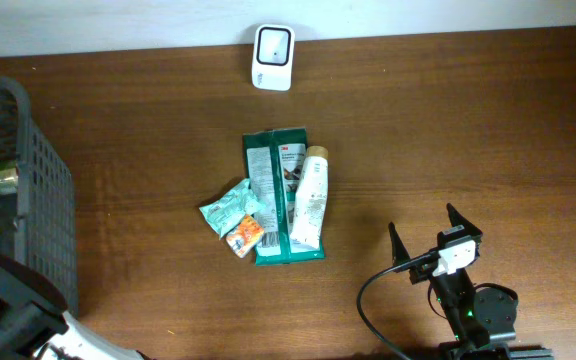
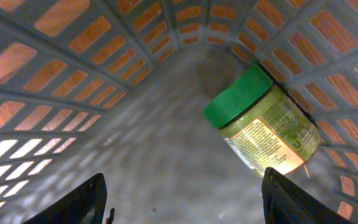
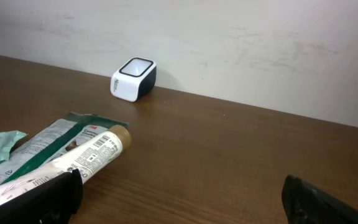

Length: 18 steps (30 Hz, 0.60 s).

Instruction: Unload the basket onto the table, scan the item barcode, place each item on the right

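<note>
Dark wood-grain table (image 1: pixel 468 120), grey lattice basket (image 2: pixel 142 137), round green-lidded jar (image 2: pixel 260 121) lying sideways inside, left gripper (image 2: pixel 184 186) and right gripper (image 3: pixel 180 186) both spread, empty.

Scanner: small white box-shaped barcode scanner (image 1: pixel 272 57) with a dark window on top, upright at the far edge of the brown wooden table (image 1: pixel 468 130).
Jar: glass jar with a green screw lid (image 2: pixel 263 118), pale contents, printed label, on its side against the wall of the grey slatted plastic basket (image 2: pixel 73 81).
Packet: one dark green flat packet mid-table.
Tube: white plastic tube with a gold cap (image 1: pixel 310 196) lying on the packet, cap toward the scanner.
Pouches: crumpled teal pouch (image 1: pixel 230 207) and small orange sachet (image 1: pixel 245 236) at the packet's left edge.
</note>
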{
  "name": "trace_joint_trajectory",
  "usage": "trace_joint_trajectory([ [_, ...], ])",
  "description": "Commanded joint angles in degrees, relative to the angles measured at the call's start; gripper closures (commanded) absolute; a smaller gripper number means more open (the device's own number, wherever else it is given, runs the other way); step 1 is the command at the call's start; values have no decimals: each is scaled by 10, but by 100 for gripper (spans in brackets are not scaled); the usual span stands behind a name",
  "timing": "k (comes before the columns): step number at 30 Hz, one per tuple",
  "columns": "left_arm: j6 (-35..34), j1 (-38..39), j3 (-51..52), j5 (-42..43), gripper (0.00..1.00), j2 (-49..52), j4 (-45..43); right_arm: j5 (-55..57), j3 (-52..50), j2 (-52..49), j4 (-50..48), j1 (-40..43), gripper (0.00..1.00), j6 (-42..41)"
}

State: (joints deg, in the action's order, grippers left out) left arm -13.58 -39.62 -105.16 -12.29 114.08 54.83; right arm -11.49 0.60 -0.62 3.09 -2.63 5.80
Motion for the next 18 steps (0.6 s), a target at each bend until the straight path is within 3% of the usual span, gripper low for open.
trace_joint_trajectory([
  [1, 13, -1, 4, -12, 31, 3, -1, 1, -3, 4, 2, -3, 2, -2],
  [18, 17, -1, 4, -12, 34, 3, 32, 1, -3, 4, 2, -3, 2, -2],
])
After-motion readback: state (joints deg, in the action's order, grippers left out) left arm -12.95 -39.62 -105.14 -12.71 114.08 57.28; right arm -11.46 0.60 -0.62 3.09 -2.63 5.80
